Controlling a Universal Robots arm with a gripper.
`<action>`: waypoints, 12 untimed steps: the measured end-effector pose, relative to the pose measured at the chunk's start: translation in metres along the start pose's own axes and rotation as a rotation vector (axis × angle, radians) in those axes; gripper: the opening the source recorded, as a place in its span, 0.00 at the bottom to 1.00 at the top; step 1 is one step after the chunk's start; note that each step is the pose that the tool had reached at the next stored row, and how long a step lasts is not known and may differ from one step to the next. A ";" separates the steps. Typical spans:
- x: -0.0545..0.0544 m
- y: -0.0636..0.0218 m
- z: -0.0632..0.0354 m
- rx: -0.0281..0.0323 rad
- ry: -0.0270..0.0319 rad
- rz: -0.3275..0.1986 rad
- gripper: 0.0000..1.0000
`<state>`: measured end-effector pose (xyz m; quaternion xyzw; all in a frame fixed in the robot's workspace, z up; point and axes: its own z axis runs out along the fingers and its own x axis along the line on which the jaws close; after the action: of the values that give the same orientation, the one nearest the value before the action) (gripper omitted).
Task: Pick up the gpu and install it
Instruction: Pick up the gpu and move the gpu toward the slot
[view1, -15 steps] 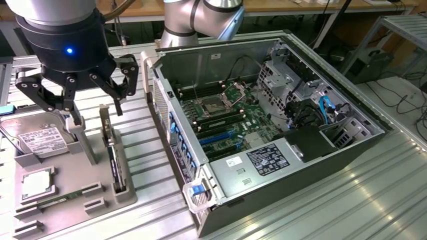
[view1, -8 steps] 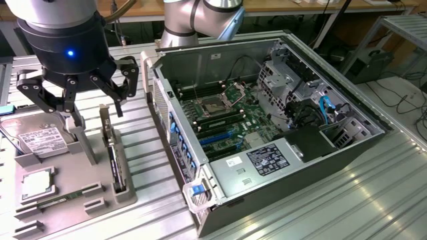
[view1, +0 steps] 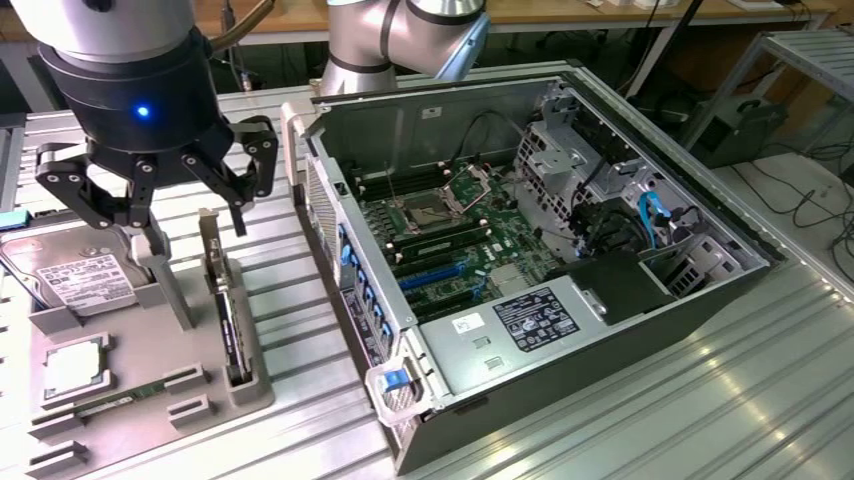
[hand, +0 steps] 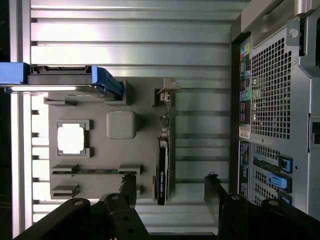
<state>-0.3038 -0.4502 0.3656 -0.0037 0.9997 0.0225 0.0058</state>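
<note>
The gpu (view1: 230, 318) stands on its long edge in a slot of the grey holder tray (view1: 187, 350), silver bracket end up and away from the camera. In the wrist view the gpu (hand: 163, 165) is a thin dark strip with its bracket at the far end. My gripper (view1: 160, 200) hangs open above the tray, nothing between its black fingers (view1: 238, 185). Seen from the wrist, the gripper (hand: 171, 192) straddles the card's near end from above, with one of its fingertips (hand: 129, 186) on each side and clear of it.
The open computer case (view1: 534, 250) lies on its side at the exterior view's right, motherboard and blue slots (view1: 430, 277) exposed. On the tray sit a hard drive (view1: 83, 277), a processor (view1: 74, 365) and a memory stick (view1: 123, 400). Ribbed metal tabletop (view1: 667, 400) surrounds everything.
</note>
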 end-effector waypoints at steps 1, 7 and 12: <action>0.000 0.0000 0.0004 0.0000 0.0000 0.000 0.66; 0.000 -0.0001 0.0026 0.0001 0.0001 0.000 0.66; 0.000 -0.0002 0.0040 0.0001 0.0000 0.000 0.66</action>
<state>-0.3038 -0.4503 0.3616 -0.0037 0.9997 0.0224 0.0058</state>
